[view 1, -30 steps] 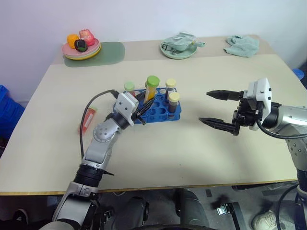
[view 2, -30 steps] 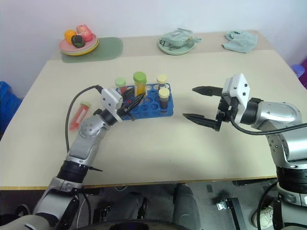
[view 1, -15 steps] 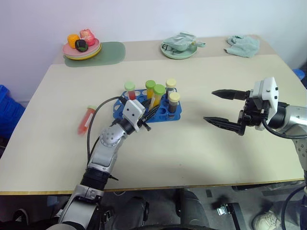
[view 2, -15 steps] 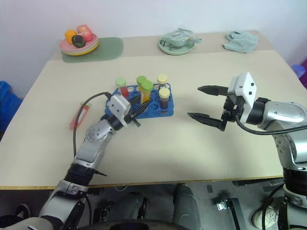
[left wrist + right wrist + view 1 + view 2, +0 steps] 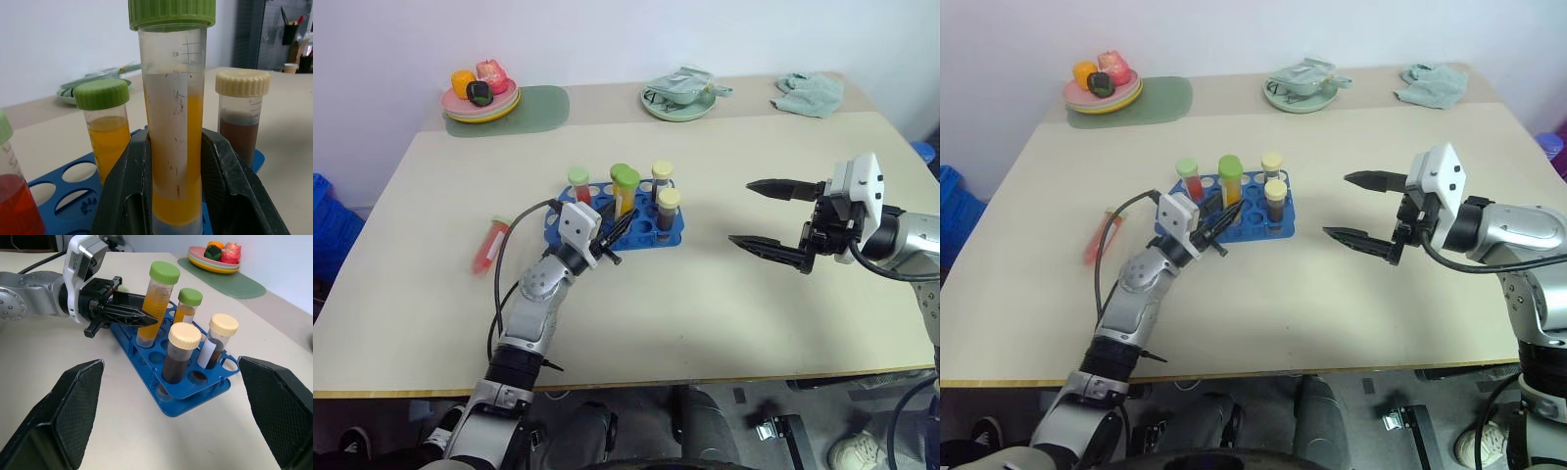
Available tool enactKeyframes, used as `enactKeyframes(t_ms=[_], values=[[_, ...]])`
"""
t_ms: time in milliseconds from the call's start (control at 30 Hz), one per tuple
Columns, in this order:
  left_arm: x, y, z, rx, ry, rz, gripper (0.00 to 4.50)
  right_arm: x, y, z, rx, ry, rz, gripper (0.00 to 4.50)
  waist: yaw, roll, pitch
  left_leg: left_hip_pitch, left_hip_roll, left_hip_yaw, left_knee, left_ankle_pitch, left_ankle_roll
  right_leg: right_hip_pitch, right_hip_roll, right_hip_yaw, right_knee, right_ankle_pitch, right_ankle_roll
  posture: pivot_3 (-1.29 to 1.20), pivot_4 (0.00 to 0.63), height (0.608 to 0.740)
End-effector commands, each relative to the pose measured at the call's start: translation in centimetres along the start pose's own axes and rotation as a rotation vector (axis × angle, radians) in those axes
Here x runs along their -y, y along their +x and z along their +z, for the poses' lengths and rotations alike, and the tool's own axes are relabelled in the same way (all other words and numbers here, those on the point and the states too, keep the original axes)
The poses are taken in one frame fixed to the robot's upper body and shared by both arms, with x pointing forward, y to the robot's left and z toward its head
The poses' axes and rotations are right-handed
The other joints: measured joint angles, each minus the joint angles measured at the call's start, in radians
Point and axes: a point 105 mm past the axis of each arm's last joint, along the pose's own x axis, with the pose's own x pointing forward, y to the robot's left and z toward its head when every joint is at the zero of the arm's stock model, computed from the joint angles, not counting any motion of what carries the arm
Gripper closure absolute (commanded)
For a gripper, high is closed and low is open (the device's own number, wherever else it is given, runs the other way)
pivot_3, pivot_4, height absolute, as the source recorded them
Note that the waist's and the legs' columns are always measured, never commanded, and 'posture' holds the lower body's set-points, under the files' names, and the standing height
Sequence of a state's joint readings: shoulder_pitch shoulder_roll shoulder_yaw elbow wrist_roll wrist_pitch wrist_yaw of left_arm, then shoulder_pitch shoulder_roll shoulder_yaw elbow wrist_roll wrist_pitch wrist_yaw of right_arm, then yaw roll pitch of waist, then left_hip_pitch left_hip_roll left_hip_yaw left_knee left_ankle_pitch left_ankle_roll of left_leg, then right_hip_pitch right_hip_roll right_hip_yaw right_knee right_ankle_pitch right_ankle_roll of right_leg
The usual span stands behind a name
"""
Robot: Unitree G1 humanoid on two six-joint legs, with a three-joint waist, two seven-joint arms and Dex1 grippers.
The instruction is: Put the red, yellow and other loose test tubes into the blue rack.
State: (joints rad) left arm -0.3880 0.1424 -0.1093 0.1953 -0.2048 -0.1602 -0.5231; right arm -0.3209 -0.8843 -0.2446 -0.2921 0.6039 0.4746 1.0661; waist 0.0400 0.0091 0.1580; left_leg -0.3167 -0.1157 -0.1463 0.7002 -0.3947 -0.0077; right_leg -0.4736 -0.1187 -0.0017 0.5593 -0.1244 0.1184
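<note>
Currently the L gripper (image 5: 615, 233) is clamped on a yellow tube (image 5: 625, 192) w/ green cap, held near upright, its lower end down in the blue rack (image 5: 651, 236) — seating depth can't be judged. In the left wrist view both fingers (image 5: 128, 196) are seen pressed against the tube walls.

Rack is set mid-tabletop (image 5: 705, 304). Other tubes stood in it: a red one (image 5: 578, 184) w/ green cap at the rack's left end, a 2nd yellow one (image 5: 187, 306) just behind the held tube, and 2 brown ones w/ cream caps (image 5: 667, 209), (image 5: 661, 179) at the right end.

One red tube (image 5: 490, 245) is left loose, lying flat on the tabletop well to the left of the rack.

R gripper (image 5: 769, 217) is held above the tabletop to the right of the rack, jaws spread wide, nothing gripped, pointed toward the rack.

At the far edge: fruit plate (image 5: 480, 102) on a green mat (image 5: 524, 106), a green dish (image 5: 677, 101), a crumpled cloth (image 5: 809, 93).
</note>
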Motion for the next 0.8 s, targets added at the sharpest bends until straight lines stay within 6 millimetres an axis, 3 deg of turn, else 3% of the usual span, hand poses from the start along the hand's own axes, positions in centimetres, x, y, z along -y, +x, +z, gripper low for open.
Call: enactKeyframes(t_ms=[33,467,800], values=[[-0.5,0.2,0.1,-0.001,-0.012,0.008,3.74,0.2,-0.3,1.5,0.024,-0.061,-0.012,0.00,0.000,0.000,0.000,0.000,0.000,0.000,0.000,0.000,0.000,0.000,0.000,0.000,0.000,0.000,0.000,0.00,0.150,0.740],[1.2,-0.5,-0.1,-0.007,-0.040,-0.080,3.74,0.3,-0.1,1.4,0.031,-0.065,-0.012,0.00,0.001,0.000,0.000,0.000,0.000,0.000,0.000,0.000,0.000,0.001,0.000,0.000,0.000,0.000,0.000,0.00,0.150,0.740],[0.3,0.1,-0.2,-0.002,-0.038,-0.040,3.74,0.4,0.0,1.5,0.036,-0.065,-0.015,0.00,0.001,0.000,0.000,0.001,0.000,0.000,0.000,0.000,0.000,0.001,0.000,0.000,0.000,0.000,0.000,0.00,0.150,0.740]])
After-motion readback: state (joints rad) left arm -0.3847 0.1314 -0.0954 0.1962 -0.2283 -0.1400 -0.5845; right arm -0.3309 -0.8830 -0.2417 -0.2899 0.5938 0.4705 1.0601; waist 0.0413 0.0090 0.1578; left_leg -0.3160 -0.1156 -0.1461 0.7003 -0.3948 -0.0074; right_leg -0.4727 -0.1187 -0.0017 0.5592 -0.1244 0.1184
